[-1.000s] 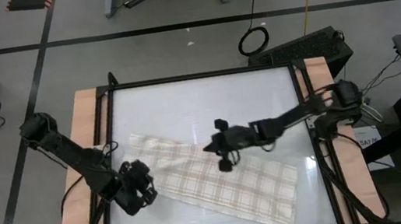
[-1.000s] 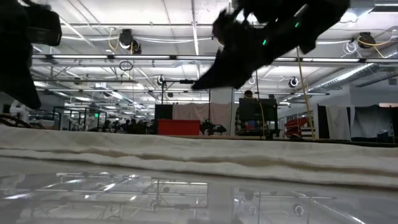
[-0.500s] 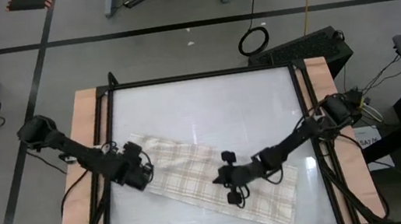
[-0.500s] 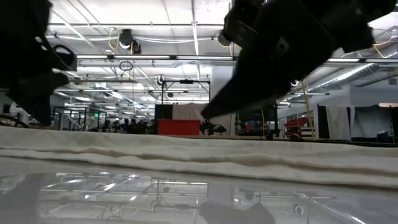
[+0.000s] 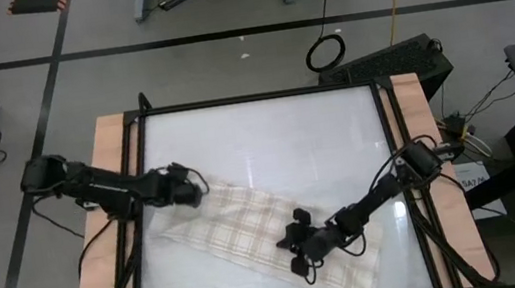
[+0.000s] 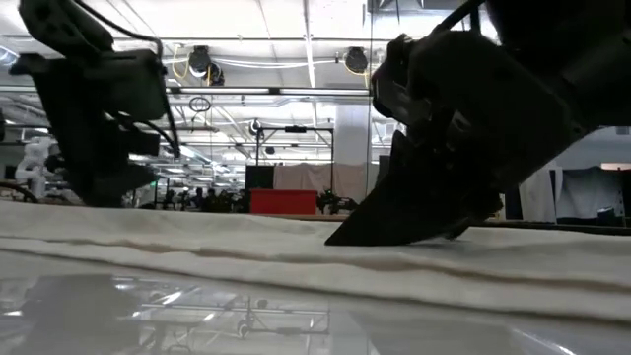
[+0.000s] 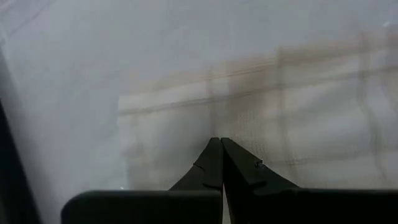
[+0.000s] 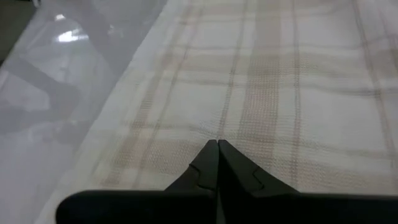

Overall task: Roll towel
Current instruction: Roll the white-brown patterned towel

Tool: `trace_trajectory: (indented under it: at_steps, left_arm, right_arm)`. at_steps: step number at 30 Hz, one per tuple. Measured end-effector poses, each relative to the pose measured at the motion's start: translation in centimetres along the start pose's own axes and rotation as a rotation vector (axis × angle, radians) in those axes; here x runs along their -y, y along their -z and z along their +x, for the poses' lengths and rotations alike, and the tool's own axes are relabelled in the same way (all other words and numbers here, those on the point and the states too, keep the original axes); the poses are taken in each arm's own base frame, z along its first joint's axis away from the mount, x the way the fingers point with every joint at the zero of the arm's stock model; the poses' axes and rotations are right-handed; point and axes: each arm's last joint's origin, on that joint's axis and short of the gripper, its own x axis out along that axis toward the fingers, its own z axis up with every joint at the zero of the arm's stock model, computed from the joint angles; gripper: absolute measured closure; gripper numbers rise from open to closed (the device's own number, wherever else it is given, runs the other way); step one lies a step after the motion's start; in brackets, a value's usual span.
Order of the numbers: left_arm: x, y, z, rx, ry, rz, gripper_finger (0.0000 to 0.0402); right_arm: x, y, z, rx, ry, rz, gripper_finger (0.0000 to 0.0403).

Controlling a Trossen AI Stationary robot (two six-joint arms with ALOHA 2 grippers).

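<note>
glossy white counter top with black frame and pale wood side strips [image 5: 255, 129], centre of frame | black coiled cable ring on grey floor [image 5: 325, 52], upper centre | black keyboard-like slab [image 5: 397, 57], upper right | red box in far room [image 6: 284, 201], low view centre

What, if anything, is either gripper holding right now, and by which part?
Nothing is held. The left gripper and the right gripper are both shut with no cloth between the fingers, their tips low over the flat towel.
</note>
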Motion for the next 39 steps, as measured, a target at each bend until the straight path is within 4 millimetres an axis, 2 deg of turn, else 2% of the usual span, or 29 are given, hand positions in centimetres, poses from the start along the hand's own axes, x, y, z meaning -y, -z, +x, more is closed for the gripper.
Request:
trace_trajectory:
  at_steps: [6, 15, 18, 20, 23, 26, 29, 32, 35, 39]
  left_arm:
    - [-0.4, -2.4, 1.3, 0.092, 0.023, -0.051, 0.0400]
    - [-0.4, -6.5, 1.9, 0.309, 0.115, -0.048, 0.0400]
    - [-0.2, -7.5, 0.8, 0.343, 0.142, -0.046, 0.0401]
    - [0.5, -7.8, -0.7, 0.382, 0.217, -0.035, 0.0401]
    - [1.5, -6.8, -2.9, 0.429, 0.318, 0.012, 0.0401]
    - [2.5, -4.9, -5.2, 0.466, 0.416, 0.041, 0.0401]
    - [3.5, -2.5, -7.5, 0.526, 0.495, 0.086, 0.0401]
    - [4.1, -0.1, -9.8, 0.599, 0.588, 0.129, 0.0401]
    - [4.1, 2.1, -11.4, 0.637, 0.652, 0.115, 0.0401]
    - [4.1, 4.5, -12.5, 0.584, 0.771, 0.111, 0.0401]
  right_arm:
    - [-1.2, 0.3, 0.1, 0.041, 0.021, 0.018, 0.0403]
    - [-2.9, -1.2, 1.6, 0.053, 0.093, -0.023, 0.0403]
    - [-3.2, -2.4, 1.2, 0.039, 0.145, -0.095, 0.0403]
    - [-3.3, -4.1, 0.2, 0.031, 0.162, -0.138, 0.0403]
    - [-3.3, -7.0, -1.8, 0.039, 0.169, -0.230, 0.0403]
    - [-2.1, -9.6, -3.1, 0.074, 0.236, -0.371, 0.0403]
    - [0.5, -13.0, -3.1, 0.122, 0.255, -0.472, 0.0403]
    - [4.4, -16.0, -1.7, 0.153, 0.104, -0.451, 0.0403]
    - [8.5, -18.3, 0.2, 0.231, -0.050, -0.352, 0.0403]
    - [12.6, -19.5, 1.9, 0.229, -0.099, -0.277, 0.0403]
